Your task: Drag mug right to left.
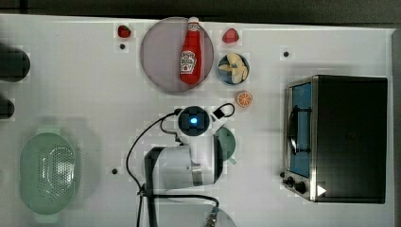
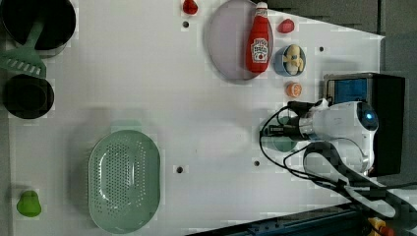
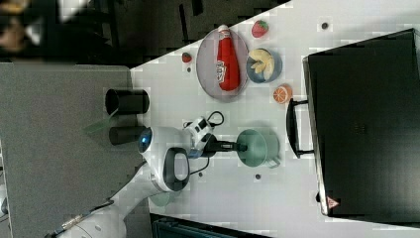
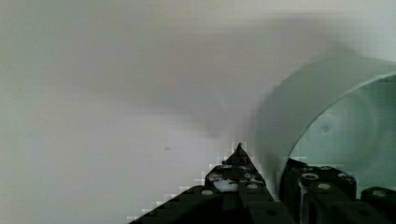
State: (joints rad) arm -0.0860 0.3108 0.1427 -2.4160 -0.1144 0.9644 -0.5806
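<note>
Arm reaching down, claw (image 4: 275, 186) clamped on mug (image 4: 327, 121) wall.

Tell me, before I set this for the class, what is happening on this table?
A single robot arm has its gripper closed on the wall of a small green mug, one finger inside and one outside. The mug stands on the white table just in front of the toaster oven. A ketchup bottle lies on a grey plate, and a pale green colander sits at the top view's left.
</note>
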